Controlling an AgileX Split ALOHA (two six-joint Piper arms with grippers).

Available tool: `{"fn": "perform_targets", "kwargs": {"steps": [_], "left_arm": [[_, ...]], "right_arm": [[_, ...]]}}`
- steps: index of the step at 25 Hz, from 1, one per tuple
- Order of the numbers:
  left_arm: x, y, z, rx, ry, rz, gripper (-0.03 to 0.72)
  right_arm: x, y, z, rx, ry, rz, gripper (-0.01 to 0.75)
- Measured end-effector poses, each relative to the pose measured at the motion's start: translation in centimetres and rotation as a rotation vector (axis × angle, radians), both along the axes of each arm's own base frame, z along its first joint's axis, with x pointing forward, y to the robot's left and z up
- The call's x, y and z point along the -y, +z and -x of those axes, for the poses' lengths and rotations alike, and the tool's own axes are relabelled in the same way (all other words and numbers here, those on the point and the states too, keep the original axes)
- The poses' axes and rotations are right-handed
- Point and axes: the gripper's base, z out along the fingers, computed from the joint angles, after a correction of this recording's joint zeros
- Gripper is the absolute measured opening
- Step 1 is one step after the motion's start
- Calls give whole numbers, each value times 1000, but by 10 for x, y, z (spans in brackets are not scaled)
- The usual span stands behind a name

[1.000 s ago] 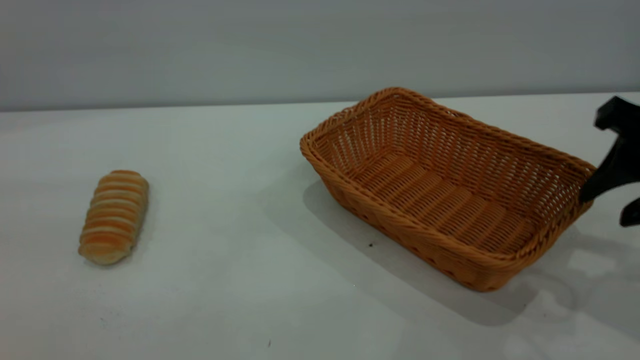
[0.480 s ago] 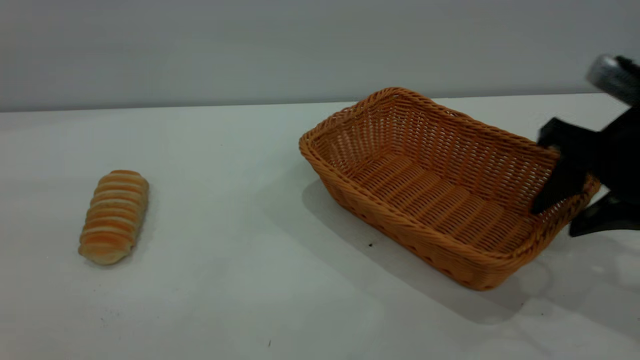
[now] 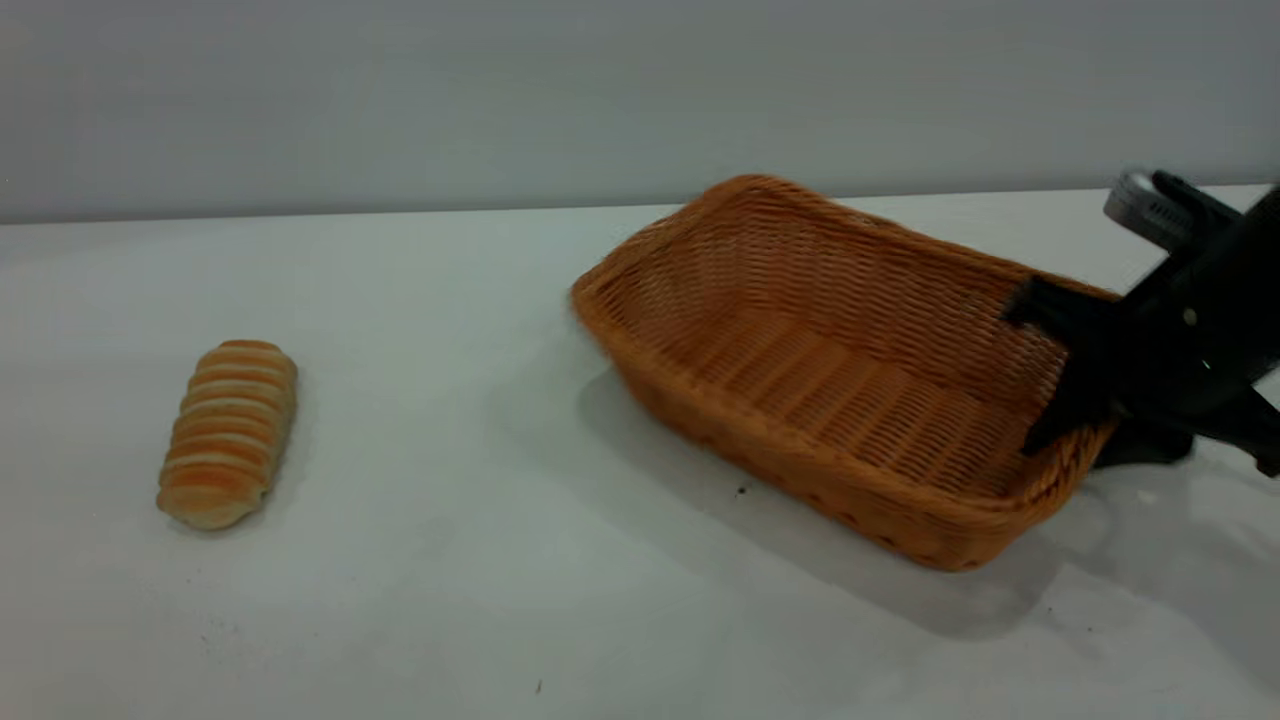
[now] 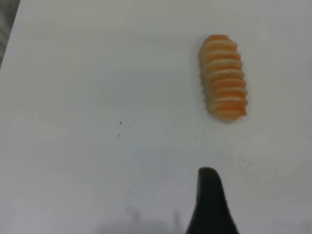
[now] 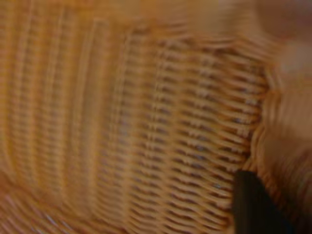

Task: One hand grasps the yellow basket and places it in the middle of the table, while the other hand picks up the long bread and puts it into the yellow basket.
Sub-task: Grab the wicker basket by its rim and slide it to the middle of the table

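The yellow basket [image 3: 800,370] sits right of the table's middle, tilted, with its right end raised a little. My right gripper [image 3: 1078,440] is shut on the basket's right end wall, one finger inside and one outside. The right wrist view is filled with the basket's weave [image 5: 146,122], with one dark finger [image 5: 251,204] against it. The long bread [image 3: 228,432] lies on the white table [image 3: 450,600] at the left, untouched. In the left wrist view the bread [image 4: 224,77] lies ahead of the left gripper's one visible finger [image 4: 210,204], well apart from it; nothing is held.
A grey wall runs behind the table's far edge [image 3: 300,215]. A few tiny dark specks [image 3: 741,490] dot the tabletop. Bare white table lies between the bread and the basket.
My right gripper moved in from the right edge and took the basket's right end wall between its fingers. The basket has shifted left and tilted. The bread has not moved.
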Motion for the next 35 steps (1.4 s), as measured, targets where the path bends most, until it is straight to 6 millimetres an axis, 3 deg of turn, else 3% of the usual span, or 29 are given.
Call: {"fn": "perform_targets", "kwargs": {"steps": [1, 7, 11, 16, 20, 22, 29, 32, 35], "left_arm": [[0, 0, 0, 0, 0, 0, 573], [0, 0, 0, -1, 0, 0, 573], [0, 0, 0, -1, 0, 0, 573], [0, 0, 0, -1, 0, 0, 573], [0, 0, 0, -2, 0, 0, 573], [0, 0, 0, -3, 1, 0, 573], [0, -1, 1, -19, 3, -1, 573], [0, -2, 2, -28, 4, -1, 573], [0, -2, 3, -35, 6, 0, 573]], "right_arm": [[-1, 2, -2, 12, 21, 2, 88], [-17, 25, -24, 59, 243, -59, 92], [-40, 38, -36, 51, 371, -106, 92], [-72, 32, -42, 20, 468, -109, 92], [-82, 25, -46, 14, 469, -109, 114], [-82, 22, -48, 15, 455, -105, 168], [-80, 22, -50, 21, 449, -92, 466], [-70, 29, -52, 18, 443, -104, 521], [-43, 51, -57, 43, 415, -112, 534]]}}
